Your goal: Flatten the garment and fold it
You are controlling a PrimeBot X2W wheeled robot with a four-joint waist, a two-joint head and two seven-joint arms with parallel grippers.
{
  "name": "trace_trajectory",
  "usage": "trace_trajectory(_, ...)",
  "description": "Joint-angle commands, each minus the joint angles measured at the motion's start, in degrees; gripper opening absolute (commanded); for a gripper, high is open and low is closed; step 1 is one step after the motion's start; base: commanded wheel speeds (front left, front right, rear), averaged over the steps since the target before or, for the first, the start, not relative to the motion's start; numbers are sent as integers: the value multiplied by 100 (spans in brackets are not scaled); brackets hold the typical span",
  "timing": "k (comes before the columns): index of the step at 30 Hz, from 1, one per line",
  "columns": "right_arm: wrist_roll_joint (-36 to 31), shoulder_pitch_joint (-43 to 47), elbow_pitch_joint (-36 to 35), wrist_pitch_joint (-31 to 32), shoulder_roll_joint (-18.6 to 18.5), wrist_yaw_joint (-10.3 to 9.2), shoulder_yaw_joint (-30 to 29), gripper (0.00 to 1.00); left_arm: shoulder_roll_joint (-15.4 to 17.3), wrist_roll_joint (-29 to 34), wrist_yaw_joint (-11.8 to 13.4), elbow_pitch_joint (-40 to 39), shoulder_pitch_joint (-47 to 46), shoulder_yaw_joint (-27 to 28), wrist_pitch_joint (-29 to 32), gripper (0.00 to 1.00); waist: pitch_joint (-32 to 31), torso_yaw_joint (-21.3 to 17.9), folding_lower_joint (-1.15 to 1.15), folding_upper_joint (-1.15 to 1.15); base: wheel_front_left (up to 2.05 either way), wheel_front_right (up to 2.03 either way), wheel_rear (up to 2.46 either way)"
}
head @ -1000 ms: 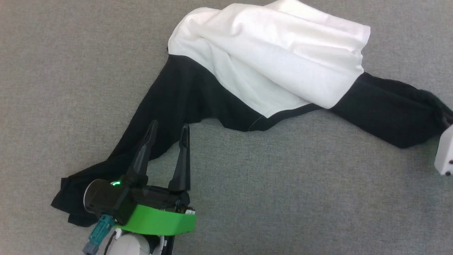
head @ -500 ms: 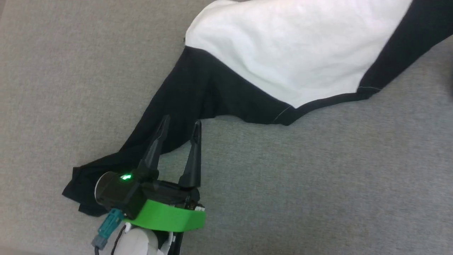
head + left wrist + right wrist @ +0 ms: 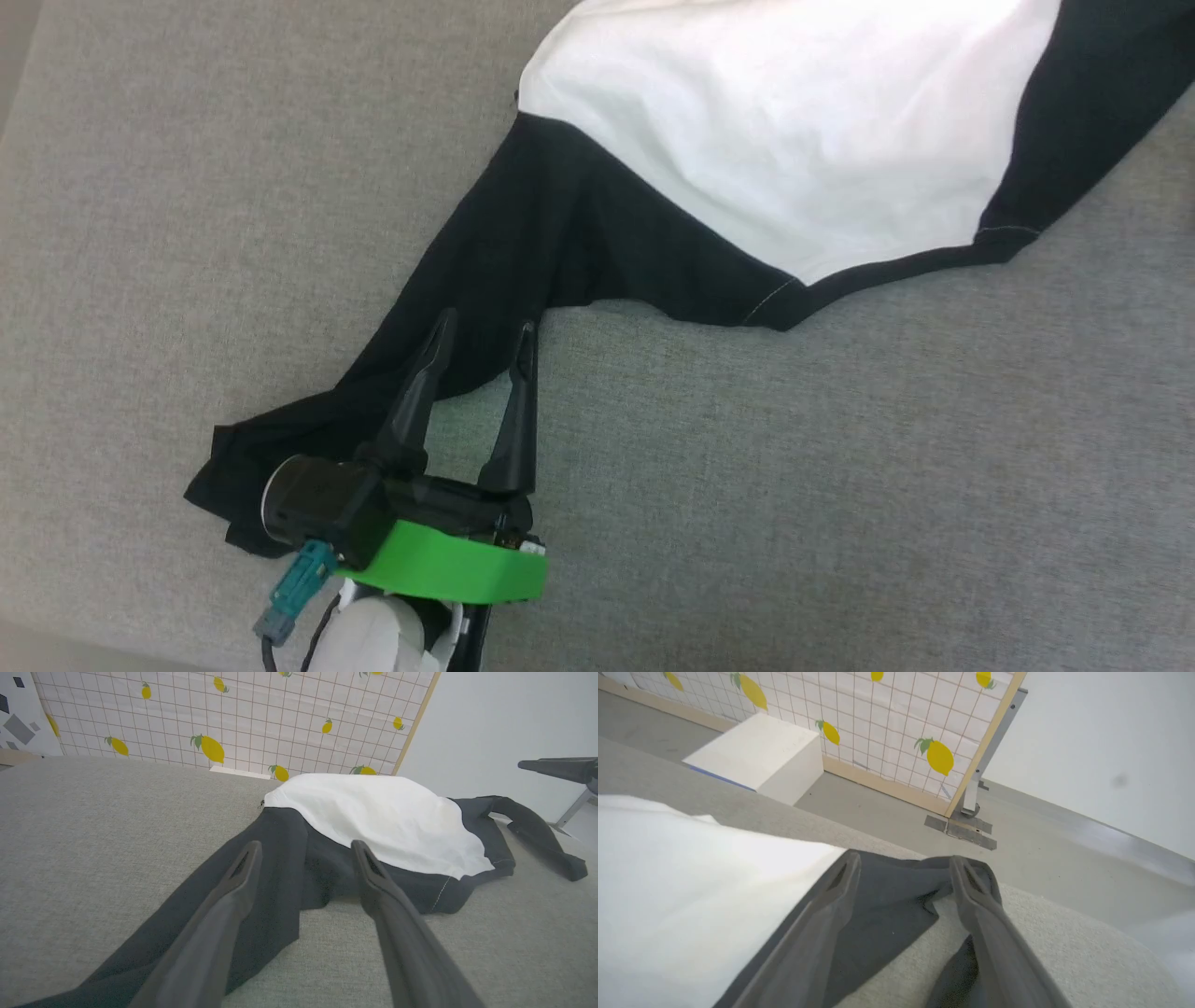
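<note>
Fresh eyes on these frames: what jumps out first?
The two-tone shirt dominates: white body at the head view's top, a black sleeve trailing down-left across the grey surface. The left pincer stands open over that sleeve, a bright green band on its wrist. Behind stands a lemon-print panel; the right pincer is open over the shirt's other black end.
</note>
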Motion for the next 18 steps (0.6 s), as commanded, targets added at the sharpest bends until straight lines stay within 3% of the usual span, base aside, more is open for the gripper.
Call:
trace_trajectory(1, 237, 120, -190, 54, 54, -8, 140, 100, -28, -2, -35, 25, -57, 20, -27, 100, -256, -146, -1, 0, 0, 0, 0)
trace_trajectory(8, 1412, 1113, -1329, 1197, 276, -8, 830, 100, -31, -23, -29, 26, 127, 72, -27, 100, -541, -239, -1, 0, 0, 0, 0)
trace_trajectory(12, 1633, 1592, -1769, 1626, 135, -8, 1177, 100, -31, -31, -62, -22, 154, 52, -27, 100, -455, -169, -1, 0, 0, 0, 0)
trace_trajectory(18, 1612, 1682, -1817, 1683, -265, -8, 1772, 100, -33, -75, -95, -21, 102, 1, -27, 100, -198, 30, -1, 0, 0, 0, 0)
